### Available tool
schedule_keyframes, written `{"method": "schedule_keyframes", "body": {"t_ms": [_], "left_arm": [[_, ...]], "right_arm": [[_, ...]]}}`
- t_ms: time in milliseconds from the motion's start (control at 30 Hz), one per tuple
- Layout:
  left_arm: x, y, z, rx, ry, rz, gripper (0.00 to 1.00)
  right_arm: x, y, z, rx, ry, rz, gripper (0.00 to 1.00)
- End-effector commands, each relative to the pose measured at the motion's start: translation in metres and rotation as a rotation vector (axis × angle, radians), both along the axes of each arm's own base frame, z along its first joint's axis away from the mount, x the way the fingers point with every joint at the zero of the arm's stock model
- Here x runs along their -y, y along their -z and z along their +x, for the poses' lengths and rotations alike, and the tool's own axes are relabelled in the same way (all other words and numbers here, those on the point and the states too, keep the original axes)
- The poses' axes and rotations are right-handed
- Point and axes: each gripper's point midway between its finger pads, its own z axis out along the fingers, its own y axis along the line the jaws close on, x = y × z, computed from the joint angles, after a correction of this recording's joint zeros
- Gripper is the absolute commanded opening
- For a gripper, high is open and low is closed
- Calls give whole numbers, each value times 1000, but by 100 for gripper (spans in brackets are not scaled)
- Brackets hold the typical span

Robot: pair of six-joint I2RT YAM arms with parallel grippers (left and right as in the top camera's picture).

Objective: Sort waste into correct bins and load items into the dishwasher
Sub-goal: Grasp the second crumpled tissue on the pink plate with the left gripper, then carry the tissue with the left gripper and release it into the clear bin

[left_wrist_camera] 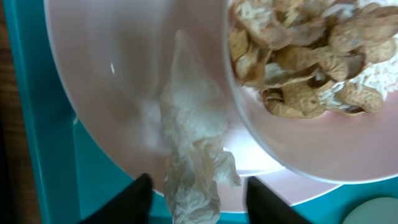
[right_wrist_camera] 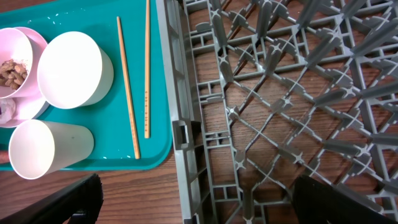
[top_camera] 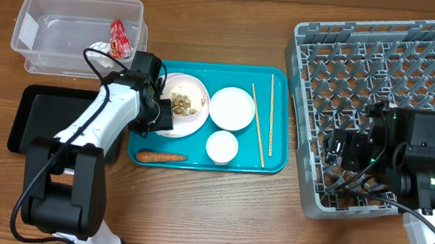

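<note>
A crumpled white tissue (left_wrist_camera: 193, 143) lies on the pale pink plate (left_wrist_camera: 106, 81) and hangs over its rim. My left gripper (left_wrist_camera: 198, 190) is open, one finger on each side of the tissue, with a gap on both sides. Beige food scraps (left_wrist_camera: 298, 56) fill a pink bowl on the same plate (top_camera: 171, 126). From overhead, the left gripper (top_camera: 163, 111) is at the plate's left edge. My right gripper (right_wrist_camera: 208, 199) stands wide open and empty over the left wall of the grey dish rack (right_wrist_camera: 186, 124). Chopsticks (right_wrist_camera: 127, 87), a white bowl (right_wrist_camera: 71, 68) and a white cup (right_wrist_camera: 46, 149) lie on the teal tray.
The clear tub (top_camera: 44, 28) at back left holds a red wrapper (top_camera: 119, 38) and a bit of tissue (top_camera: 100, 48). The black tray (top_camera: 40, 114) lies under the left arm. A carrot stick (top_camera: 161, 156) rests at the front of the teal tray (top_camera: 277, 163).
</note>
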Motion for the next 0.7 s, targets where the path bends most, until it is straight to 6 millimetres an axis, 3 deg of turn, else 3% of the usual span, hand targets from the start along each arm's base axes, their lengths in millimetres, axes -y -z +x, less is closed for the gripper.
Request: {"method": "schedule_keyframes", "body": {"t_ms": [0, 267, 533, 667], "left_arm": [[2, -3, 0, 15, 22, 3, 42], [1, 9, -12, -17, 22, 8, 41], [-2, 8, -8, -4, 19, 15, 15], [-5, -7, 0, 4, 8, 15, 12]], "right_arm": [[0, -13, 5, 40, 2, -7, 100], [0, -13, 5, 40, 2, -7, 100], [0, -13, 5, 40, 2, -7, 100], [0, -13, 5, 40, 2, -7, 100]]}}
